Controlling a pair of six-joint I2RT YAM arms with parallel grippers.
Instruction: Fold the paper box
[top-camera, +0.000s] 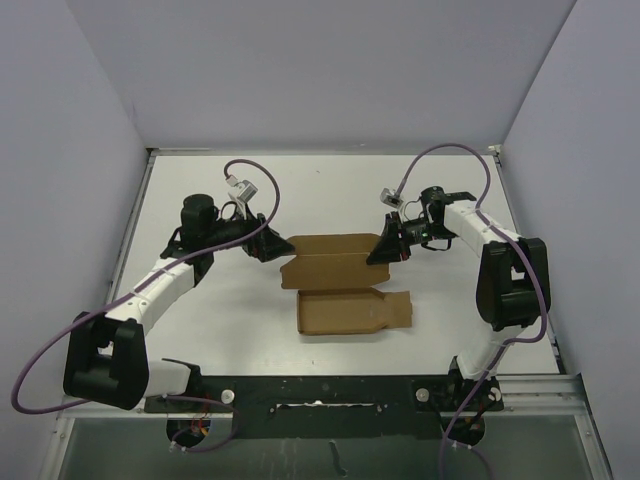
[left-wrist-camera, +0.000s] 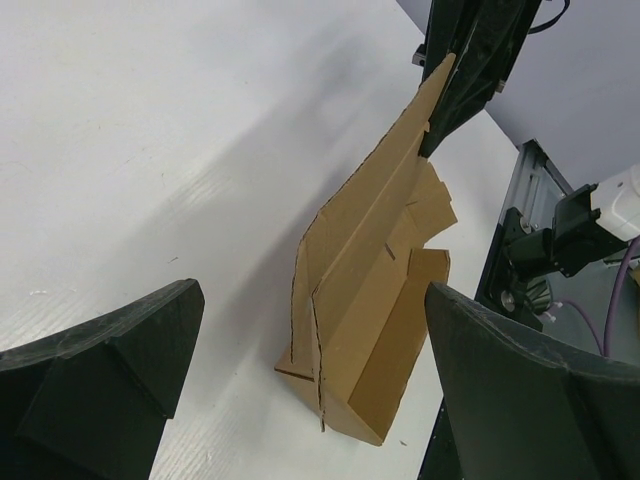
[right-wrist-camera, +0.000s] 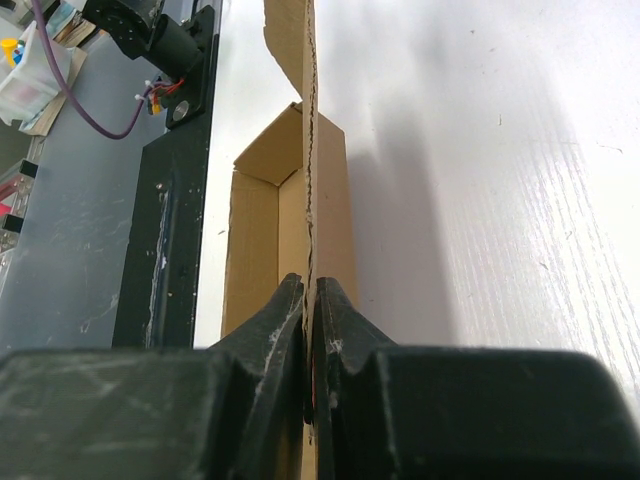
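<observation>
The brown paper box lies partly folded in the middle of the white table. One long panel stands up and a flat flapped part lies toward the near edge. My right gripper is shut on the right end of that raised panel. In the right wrist view the fingertips pinch the thin cardboard edge, with the box's trough beyond them. At the box's left end my left gripper stands wide open. Its wrist view shows the box ahead, between the spread fingers, touching neither.
A black mounting rail runs along the table's near edge, close to the box's flat part. Grey walls enclose the table on the left, back and right. Purple cables loop above both arms.
</observation>
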